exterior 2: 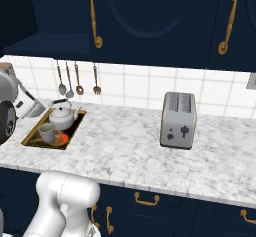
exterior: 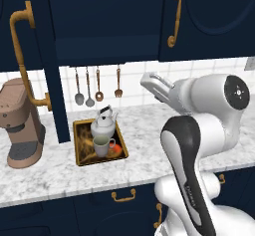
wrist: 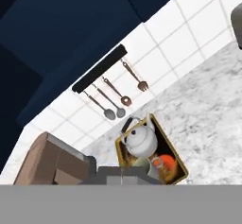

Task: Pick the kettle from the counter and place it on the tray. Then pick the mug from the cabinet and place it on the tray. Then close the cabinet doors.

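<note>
One kettle (exterior: 103, 124) and one mug (exterior: 102, 146) stand on one tray (exterior: 81, 150) on the counter (exterior: 144, 145) in the left base view, mug just in front of kettle. One cabinet door (exterior: 50, 60) stands open beside one brown coffee machine (exterior: 20, 123); four utensils (exterior: 97, 84) hang on the tiles.

Right base view: one tray (exterior 2: 31, 139) holding kettle (exterior 2: 62, 116) and mug (exterior 2: 47, 132), and one toaster (exterior 2: 178, 119) well apart along the counter (exterior 2: 125, 146).

Hand view: kettle (wrist: 140, 142) and mug (wrist: 146, 165) on the tray (wrist: 178, 158), touching; the pincer is closed and empty.
</note>
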Robot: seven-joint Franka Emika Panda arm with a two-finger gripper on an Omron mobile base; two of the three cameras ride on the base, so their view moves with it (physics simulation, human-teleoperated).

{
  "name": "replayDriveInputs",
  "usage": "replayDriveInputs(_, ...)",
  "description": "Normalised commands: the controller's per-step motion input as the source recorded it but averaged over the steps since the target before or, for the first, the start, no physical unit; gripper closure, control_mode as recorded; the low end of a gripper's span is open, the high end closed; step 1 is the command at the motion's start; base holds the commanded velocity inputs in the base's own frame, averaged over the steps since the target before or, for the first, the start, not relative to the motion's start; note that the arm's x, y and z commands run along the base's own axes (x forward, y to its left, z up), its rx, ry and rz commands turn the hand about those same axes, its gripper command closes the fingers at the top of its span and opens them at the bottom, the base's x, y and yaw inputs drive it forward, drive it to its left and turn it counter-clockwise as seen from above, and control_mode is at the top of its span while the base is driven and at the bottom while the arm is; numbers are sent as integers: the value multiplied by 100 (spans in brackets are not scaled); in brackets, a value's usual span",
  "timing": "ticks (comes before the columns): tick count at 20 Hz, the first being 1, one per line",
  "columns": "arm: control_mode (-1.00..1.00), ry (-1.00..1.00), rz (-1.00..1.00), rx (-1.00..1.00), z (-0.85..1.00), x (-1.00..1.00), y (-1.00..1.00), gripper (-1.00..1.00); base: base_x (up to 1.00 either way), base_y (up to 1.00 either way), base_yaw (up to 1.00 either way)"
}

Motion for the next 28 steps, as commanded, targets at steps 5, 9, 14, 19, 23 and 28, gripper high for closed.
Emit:
replayDriveInputs(5, -100, 1, 4, -37, -62, 0, 2, 100, 0, 0, 0)
replayDriveInputs(9, -100, 0, 27, -53, -49, 0, 11, 100, 0, 0, 0)
replayDriveInputs(14, -100, -6, 39, -61, -42, 0, 4, 100, 0, 0, 0)
replayDriveInputs(19, -100, -13, 46, -58, -32, -4, 5, 100, 0, 0, 0)
replayDriveInputs(23, -100, -4, 29, -53, -50, -24, 2, 100, 0, 0, 0)
replayDriveInputs(28, -100, -2, 7, -27, -30, -16, 22, 100, 0, 0, 0)
